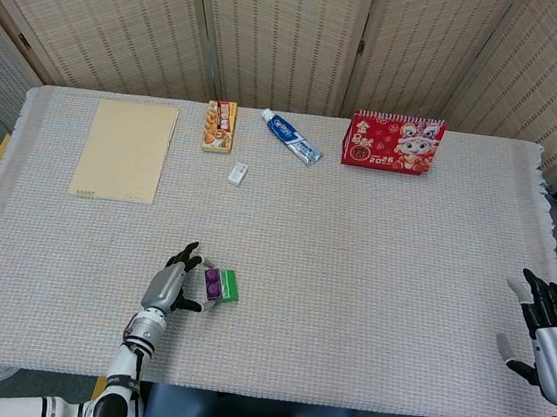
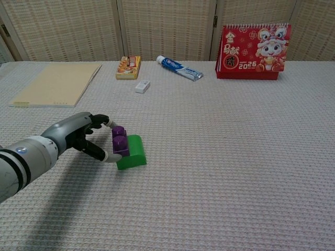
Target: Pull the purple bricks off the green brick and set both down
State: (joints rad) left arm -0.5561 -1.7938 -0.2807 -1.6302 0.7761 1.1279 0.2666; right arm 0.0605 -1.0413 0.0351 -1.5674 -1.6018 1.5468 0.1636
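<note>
Two purple bricks [image 2: 120, 141] [image 1: 212, 281] stand side by side, stuck on the left end of the green brick [image 2: 133, 151] [image 1: 229, 285], which lies on the table near the front left. My left hand [image 2: 78, 135] [image 1: 174, 282] lies just left of them. A fingertip touches the far purple brick and the thumb tip touches the near one, so the pair is pinched between them. My right hand [image 1: 546, 335] hangs off the table's right edge with fingers spread and nothing in it; the chest view does not show it.
Along the back stand a red calendar [image 2: 254, 45], a toothpaste tube [image 2: 179, 68], a snack box [image 2: 129, 67] and a small white eraser [image 2: 142, 87]. A tan notepad [image 2: 57, 83] lies at the back left.
</note>
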